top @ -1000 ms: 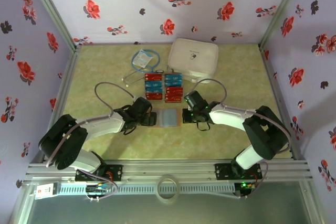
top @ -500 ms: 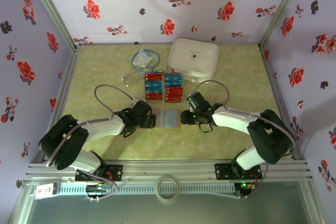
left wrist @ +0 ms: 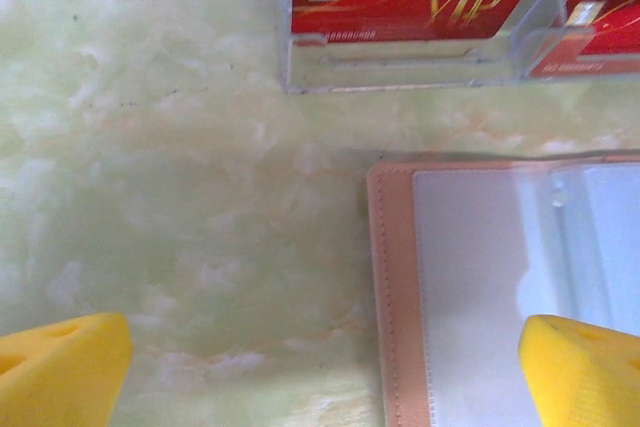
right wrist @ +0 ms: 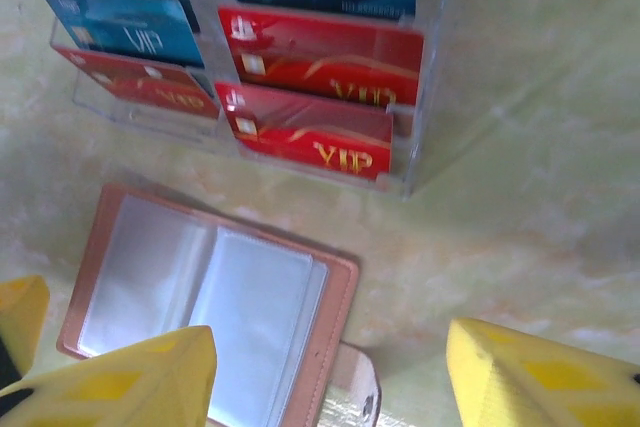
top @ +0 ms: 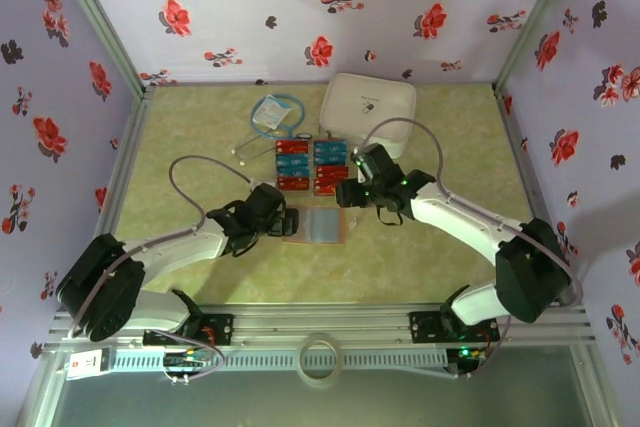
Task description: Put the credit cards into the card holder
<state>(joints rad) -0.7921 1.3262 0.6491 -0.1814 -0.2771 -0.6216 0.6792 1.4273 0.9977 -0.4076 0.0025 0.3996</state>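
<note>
Ok, holder lies open and flat mid-table, clear pockets up, just in front of rack. Cards stand in rack, two columns; right wrist view shows six: three blue, three red. One holder, one rack. Left gripper low at holder's left edge, arm reaching in from left, fingers wide apart, empty; edge sits between them, one fingertip over pocket. Right gripper beside rack's near-right corner, arm stretched forward, fingers apart, empty, holder's right corner below between them.
</note>
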